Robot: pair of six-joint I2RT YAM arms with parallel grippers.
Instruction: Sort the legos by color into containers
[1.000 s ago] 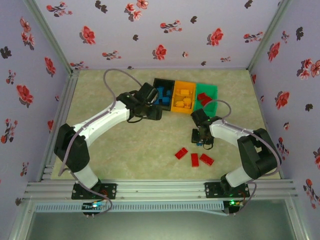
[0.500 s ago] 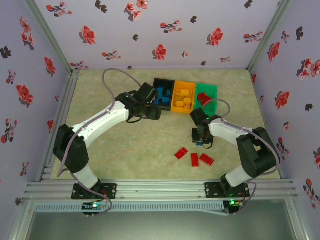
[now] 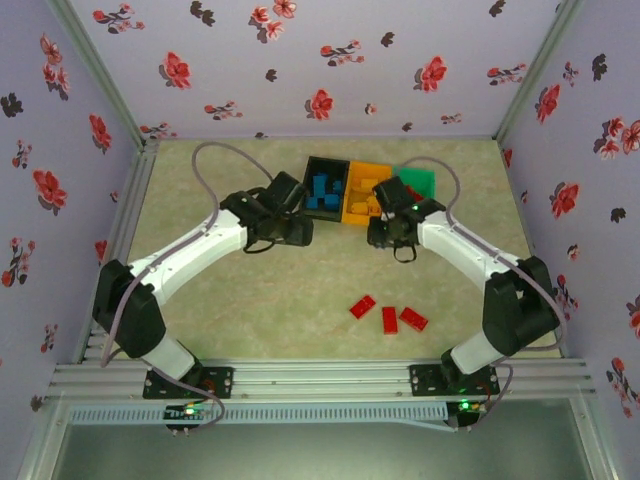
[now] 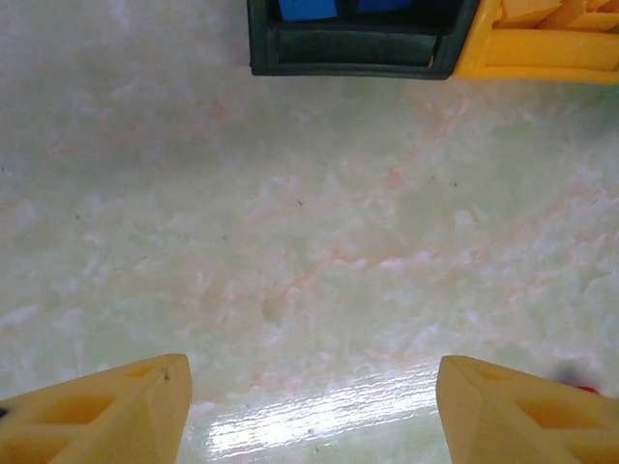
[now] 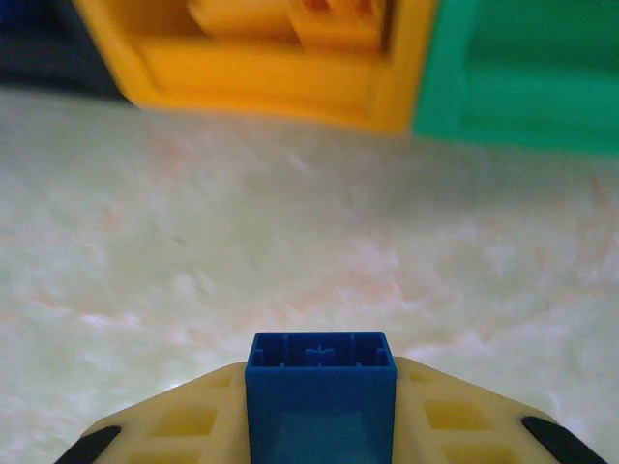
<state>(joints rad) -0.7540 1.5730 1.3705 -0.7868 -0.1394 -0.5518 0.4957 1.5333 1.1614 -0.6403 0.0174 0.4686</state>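
The legos are mostly sorted. Blue ones lie in the black bin and orange-yellow ones in the orange bin, while three red legos lie loose on the counter, well apart from the bins.

The right gripper is clamped on a blue lego, held upright just before the orange bin and the green bin. This brick belongs in the black bin. The gripper should therefore rise above the rims, cross left over the orange bin, and let go only when squarely above the black one.

The left gripper hangs wide open and empty just in front of that bin, so collision is the likely hazard.

The counter is pale, marbled and glossy. Lilac walls printed with red and black flowers enclose it.
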